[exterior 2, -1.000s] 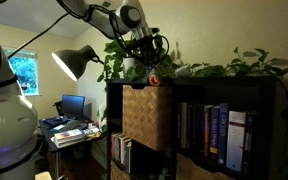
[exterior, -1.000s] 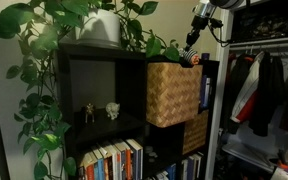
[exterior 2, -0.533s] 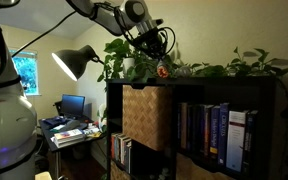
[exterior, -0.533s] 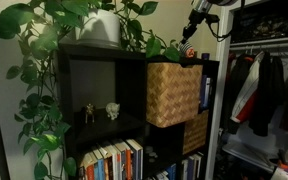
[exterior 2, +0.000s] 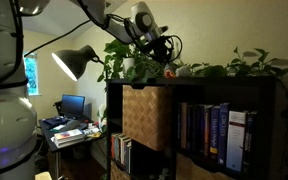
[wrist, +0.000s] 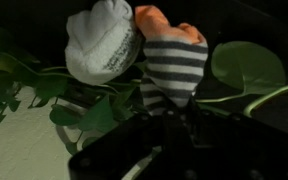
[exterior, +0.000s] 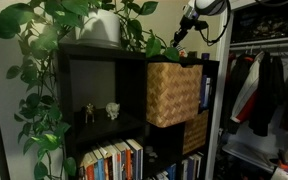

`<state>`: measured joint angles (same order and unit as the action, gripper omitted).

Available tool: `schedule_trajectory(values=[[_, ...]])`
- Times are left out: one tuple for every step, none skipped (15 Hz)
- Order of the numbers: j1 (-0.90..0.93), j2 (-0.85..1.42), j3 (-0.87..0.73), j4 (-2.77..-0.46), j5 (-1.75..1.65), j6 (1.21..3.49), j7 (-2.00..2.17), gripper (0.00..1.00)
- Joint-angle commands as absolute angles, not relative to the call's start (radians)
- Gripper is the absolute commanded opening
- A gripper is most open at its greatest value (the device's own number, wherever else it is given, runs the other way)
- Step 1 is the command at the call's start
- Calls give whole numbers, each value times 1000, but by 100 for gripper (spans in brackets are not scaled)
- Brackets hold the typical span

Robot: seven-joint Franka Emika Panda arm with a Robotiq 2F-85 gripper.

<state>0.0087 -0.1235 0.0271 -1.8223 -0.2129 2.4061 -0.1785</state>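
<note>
The hand point(exterior 2: 165, 58) is clamped on a grey-and-white striped soft cloth piece with an orange end point(wrist: 174, 62), holding it just above the top of the black wooden shelf unit point(exterior: 104, 75). A white knitted cloth bundle point(wrist: 102, 40) touches the striped piece. Green trailing plant leaves point(wrist: 246, 65) spread over the unit's top. A woven wicker basket point(exterior: 172, 93) fills the unit's upper compartment under the hand.

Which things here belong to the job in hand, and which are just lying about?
In hand: end effector, shut on grey-striped fabric sock with orange toe; white fabric sock-like piece beside it.
Lying about: woven wicker basket, leafy green vine, shelved books, grey desk lamp.
</note>
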Motion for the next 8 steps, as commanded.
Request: schedule_trajectory(values=[[7,-79,28,-1770,-250,2406,-170,45],[7,-74,28,-1764,-262,2402,-165,50],[6,-75,29,-1760,-281,2389,-151,58],[6,-79,30,-1757,-295,2379,-143,63],[7,-85,31,-1754,-303,2366,-139,69],[7,-89,31,-1752,-312,2358,-133,77],[8,-97,32,-1751,-315,2344,-132,82],[8,-101,32,-1748,-322,2332,-127,89]])
